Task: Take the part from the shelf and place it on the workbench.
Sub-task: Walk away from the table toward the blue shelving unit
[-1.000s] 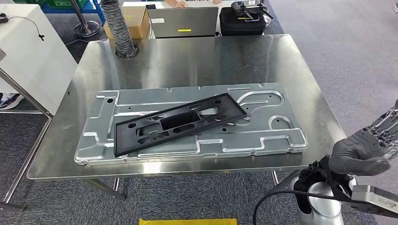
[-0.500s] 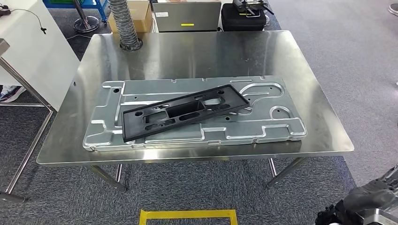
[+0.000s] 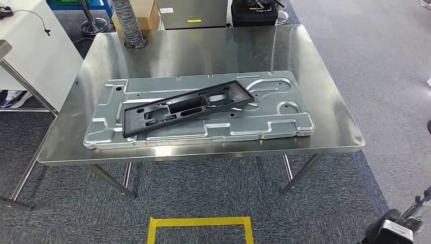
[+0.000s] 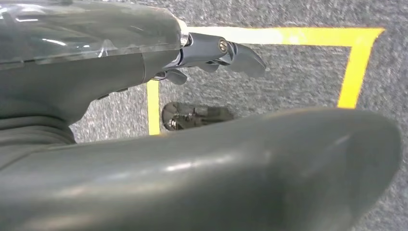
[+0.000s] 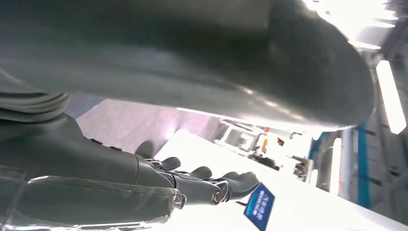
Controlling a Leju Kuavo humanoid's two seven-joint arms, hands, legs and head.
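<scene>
Lying flat on the steel tabletop (image 3: 325, 127) is a large stamped metal panel (image 3: 274, 119), and the black plastic frame part (image 3: 185, 107) is resting on top of that panel, running slantwise across it with one end reaching toward the panel's curved grooves and the other toward the panel's near-left area. A grey ribbed hose (image 3: 126, 23) is standing at the far-left corner of the tabletop, with a cardboard box (image 3: 147, 12) just behind it on the floor side, and a grey case (image 3: 190, 12) and a black bag (image 3: 254, 12) are sitting beyond the far edge of the tabletop. Yellow floor tape (image 3: 198, 223) is marking a rectangle on the grey carpet in front of the tabletop. In the left wrist view the left hand (image 4: 211, 55) is hanging over the carpet and the tape, its dark fingers (image 4: 245, 55) loosely extended and grasping nothing. In the right wrist view the right hand (image 5: 192, 185) is showing its fingers (image 5: 240, 183) gently curved with gaps between them, also holding nothing, against a bright background with a small blue sign (image 5: 260, 207) nearby.
</scene>
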